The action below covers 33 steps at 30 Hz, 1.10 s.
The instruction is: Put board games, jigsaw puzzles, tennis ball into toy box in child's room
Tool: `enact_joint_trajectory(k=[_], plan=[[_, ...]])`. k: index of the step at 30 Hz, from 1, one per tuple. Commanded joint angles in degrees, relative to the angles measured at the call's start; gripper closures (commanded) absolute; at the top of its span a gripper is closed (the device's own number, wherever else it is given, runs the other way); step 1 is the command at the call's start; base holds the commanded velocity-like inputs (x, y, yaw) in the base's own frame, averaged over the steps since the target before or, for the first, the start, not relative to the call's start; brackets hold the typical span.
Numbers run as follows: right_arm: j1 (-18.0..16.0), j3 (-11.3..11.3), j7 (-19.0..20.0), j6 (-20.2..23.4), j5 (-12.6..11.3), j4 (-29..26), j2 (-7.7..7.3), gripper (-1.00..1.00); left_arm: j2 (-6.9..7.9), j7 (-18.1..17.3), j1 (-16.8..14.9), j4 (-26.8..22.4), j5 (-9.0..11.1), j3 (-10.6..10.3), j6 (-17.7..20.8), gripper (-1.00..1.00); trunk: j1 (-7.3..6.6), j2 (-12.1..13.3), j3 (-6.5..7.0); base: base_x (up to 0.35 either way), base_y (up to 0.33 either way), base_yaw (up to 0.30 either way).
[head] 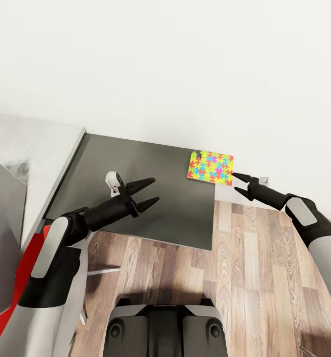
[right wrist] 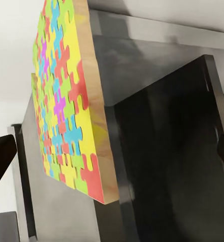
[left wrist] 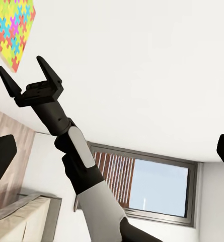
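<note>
Multicolour flat jigsaw puzzle [head: 211,167] on matte table [head: 135,193].

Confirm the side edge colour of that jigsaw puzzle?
Tan, wood-like, under the multicolour face of the jigsaw puzzle; right wrist view shows it best.

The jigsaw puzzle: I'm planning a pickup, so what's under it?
The jigsaw puzzle lies on the dark cabinet top at its far right corner, edge overhanging. Anything beneath it is hidden.
</note>
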Motion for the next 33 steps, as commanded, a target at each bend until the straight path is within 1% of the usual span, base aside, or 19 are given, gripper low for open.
enact_joint_trajectory(k=[1, 9, 22, 33], plan=[[0.0, 0.2, 0.1, 0.1, -0.2, 0.0, -0.08, -1.0, 0.03, 0.7, 0.0, 0.0, 0.6, 0.0, 0.1, -1.0, 0.03, -0.1, -0.07, 0.0, 0.0, 0.02], [0.0, 0.2, 0.1, 0.1, -0.2, 0.0, -0.15, -1.0, 0.0, 1.2, 0.0, 0.0, 0.6, 0.0, 0.1, -1.0, 0.03, -0.1, -0.08, 0.0, 0.0, 0.021], [0.0, 0.2, 0.1, 0.1, -0.2, 0.0, -0.25, -1.0, -0.03, 1.4, 0.0, 0.0, 0.6, 0.0, 0.1, -1.0, 0.03, -0.1, -0.25, 0.0, 0.0, 0.108], [0.0, 0.2, 0.0, 0.1, -0.2, 0.0, -0.29, -1.0, -0.02, 1.4, 0.0, 0.0, 0.6, 0.0, 0.1, -1.0, 0.03, -0.1, -0.28, 0.0, 0.0, 0.029]])
